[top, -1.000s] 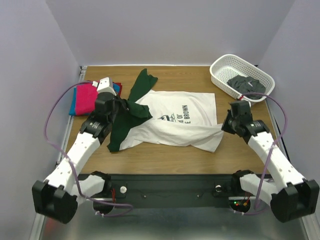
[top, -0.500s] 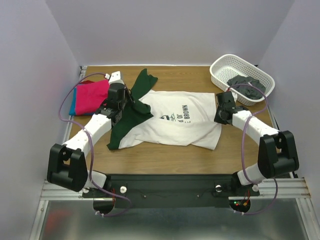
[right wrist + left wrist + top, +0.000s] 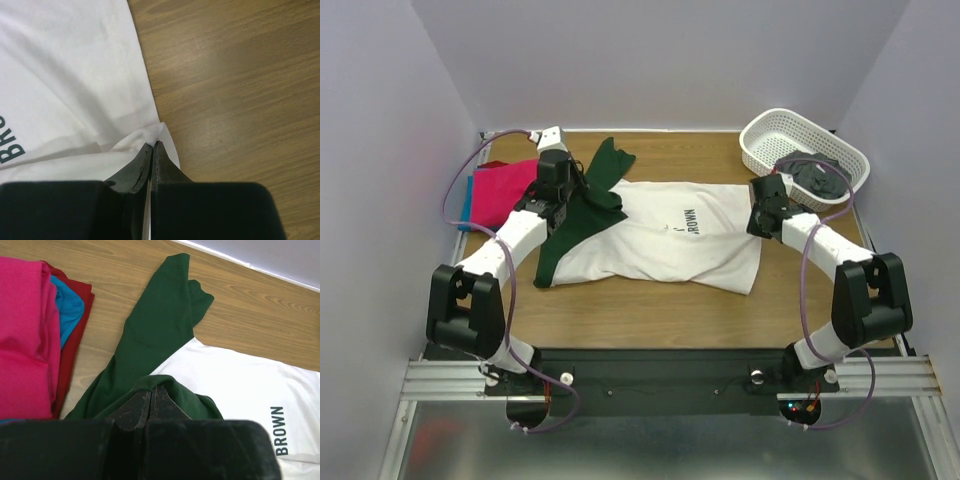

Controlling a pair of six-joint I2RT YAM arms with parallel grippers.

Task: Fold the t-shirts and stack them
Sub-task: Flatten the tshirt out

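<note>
The white t-shirt (image 3: pixel 665 245) with dark green sleeves lies across the table middle, its lower half folded up so only "BROWN" shows. My left gripper (image 3: pixel 563 193) is shut on a green fold at its left edge (image 3: pixel 165 385), next to the far green sleeve (image 3: pixel 160 325). My right gripper (image 3: pixel 760 212) is shut on the white hem corner (image 3: pixel 161 131) at the shirt's right edge. A folded stack with the magenta shirt (image 3: pixel 505 190) on top, blue (image 3: pixel 70 310) and red (image 3: pixel 82 295) under it, sits at the far left.
A white lattice basket (image 3: pixel 760 135) holding a dark grey cloth (image 3: pixel 812 172) stands at the back right. Bare wooden table (image 3: pixel 650 310) runs along the front edge. Grey walls enclose the sides and back.
Both grippers have carried their held parts of the shirt a little toward the back; the print is now mostly covered. The left arm moved further back beside the stack.
</note>
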